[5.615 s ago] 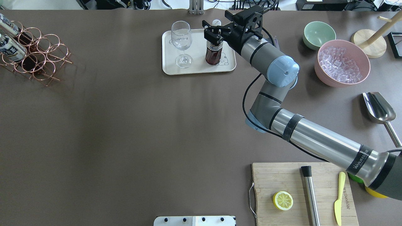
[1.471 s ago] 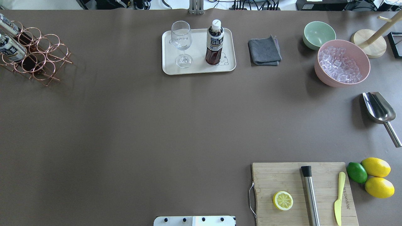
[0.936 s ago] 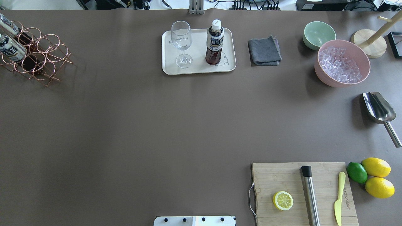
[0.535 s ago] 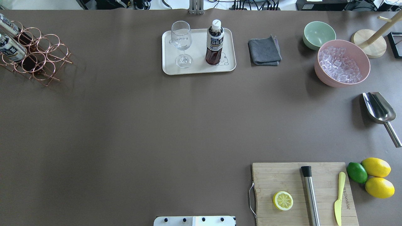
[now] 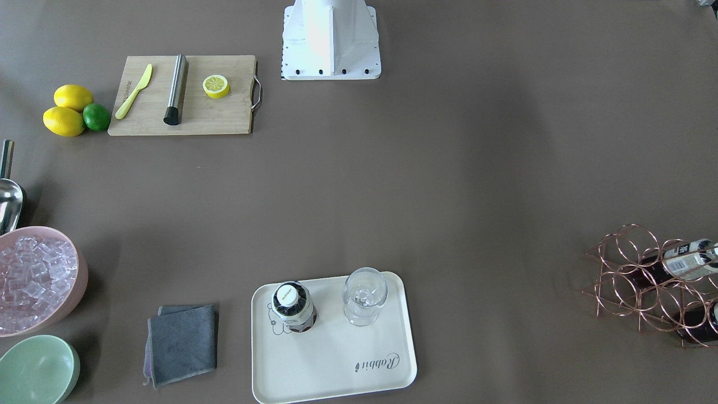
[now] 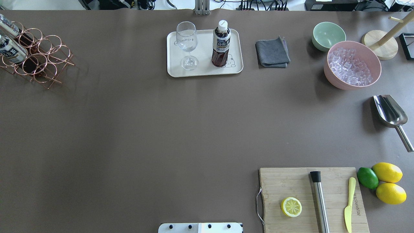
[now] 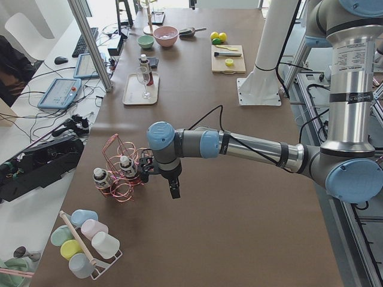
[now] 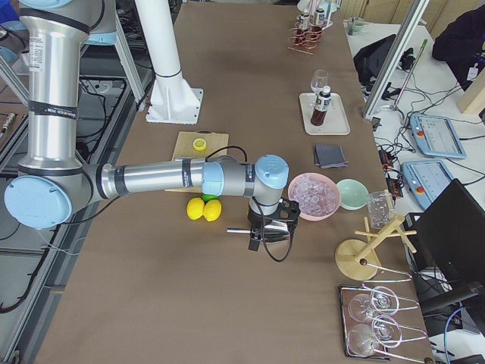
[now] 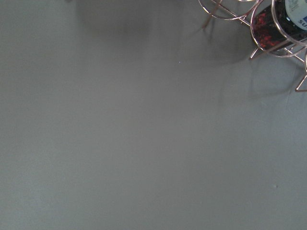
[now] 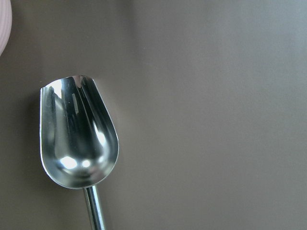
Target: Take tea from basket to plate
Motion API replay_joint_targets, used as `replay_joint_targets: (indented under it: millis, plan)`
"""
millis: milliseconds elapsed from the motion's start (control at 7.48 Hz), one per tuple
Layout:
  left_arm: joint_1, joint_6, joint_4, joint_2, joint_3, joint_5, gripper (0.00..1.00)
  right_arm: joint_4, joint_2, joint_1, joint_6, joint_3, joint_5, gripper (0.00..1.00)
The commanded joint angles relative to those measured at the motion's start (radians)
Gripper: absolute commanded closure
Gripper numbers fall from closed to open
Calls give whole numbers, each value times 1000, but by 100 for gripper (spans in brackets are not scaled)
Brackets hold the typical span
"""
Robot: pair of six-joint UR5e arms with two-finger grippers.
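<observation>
One tea bottle [image 6: 221,43] stands upright on the cream plate [image 6: 204,70], free of any gripper; it also shows in the front view [image 5: 293,306]. Two more tea bottles [image 6: 11,51] sit in the copper wire basket [image 6: 42,58] at the far left. My left gripper [image 7: 173,190] hangs over bare table beside the basket [image 7: 116,158]; it is open. My right gripper [image 8: 254,241] is above the steel scoop [image 10: 79,134], near the pink bowl; it is open too.
A stemmed glass [image 6: 187,42] stands on the plate next to the tea. A grey cloth [image 6: 272,53], green bowl [image 6: 328,35], pink bowl of ice [image 6: 352,64] and cutting board [image 6: 291,181] with a lemon half lie to the right.
The right arm, whose gripper was at the bottle on the plate 5.6 s ago, has left the overhead view. The bottle stands alone. Nothing has moved in the last 1.5 s.
</observation>
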Motion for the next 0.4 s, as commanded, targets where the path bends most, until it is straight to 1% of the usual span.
replay_joint_targets:
  millis: [0, 267]
  plan:
    - [-2, 0, -1, 0, -1, 0, 2, 0, 0, 0, -1, 1, 0, 0]
    - [-2, 0, 1, 0, 1, 0, 2, 0, 0, 0, -2, -1, 0, 0]
